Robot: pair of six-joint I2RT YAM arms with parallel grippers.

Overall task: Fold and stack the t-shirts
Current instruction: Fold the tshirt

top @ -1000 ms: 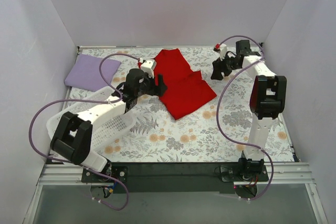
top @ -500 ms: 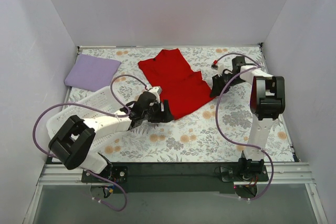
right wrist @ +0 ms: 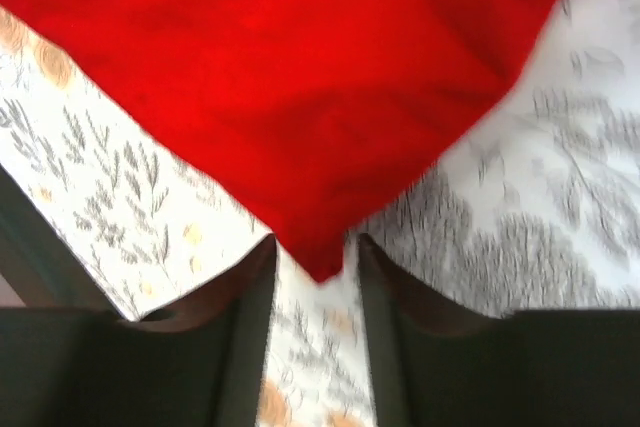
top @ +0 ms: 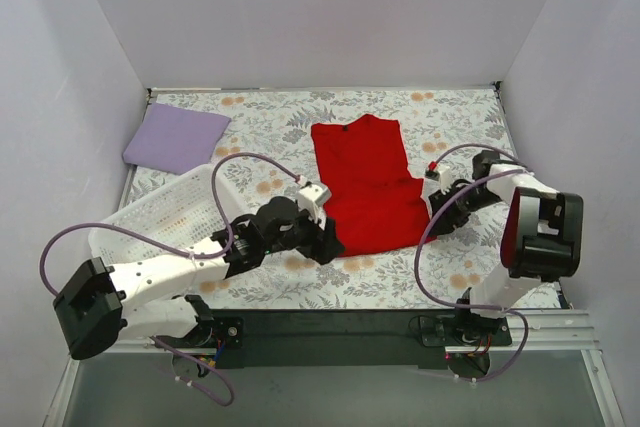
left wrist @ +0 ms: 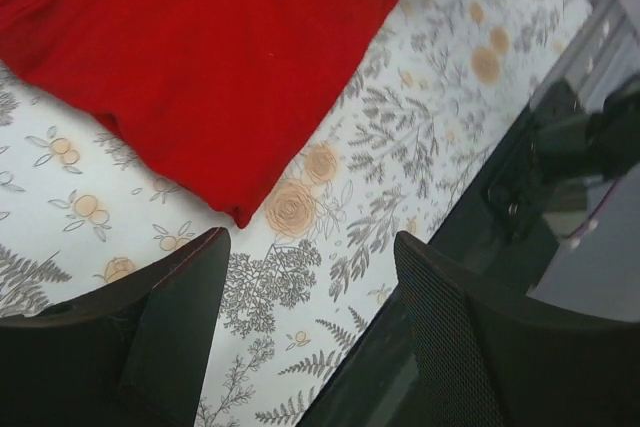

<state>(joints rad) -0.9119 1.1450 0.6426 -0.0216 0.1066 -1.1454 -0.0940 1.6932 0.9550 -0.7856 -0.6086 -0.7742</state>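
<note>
A red t-shirt point(top: 368, 185) lies flat on the floral cloth, collar to the back. It also shows in the left wrist view point(left wrist: 200, 47) and the right wrist view point(right wrist: 300, 77). My left gripper point(top: 326, 243) is at its near left corner; in its own view the gripper point(left wrist: 308, 242) is open wide and empty, with the corner just ahead of it. My right gripper point(top: 441, 215) is at the near right corner; its fingers point(right wrist: 315, 245) stand a little apart with the corner tip between them, blurred. A folded lavender t-shirt point(top: 175, 137) lies at the back left.
A white mesh basket point(top: 165, 222) stands at the left, partly under my left arm. The table's dark front rail point(top: 330, 322) runs on the near side of the left gripper and shows in the left wrist view point(left wrist: 560, 137). White walls enclose three sides.
The red shirt has been dragged toward the near edge and turned square, collar to the back. Both grippers came nearer with it, to its near corners. The left gripper now stands open.
</note>
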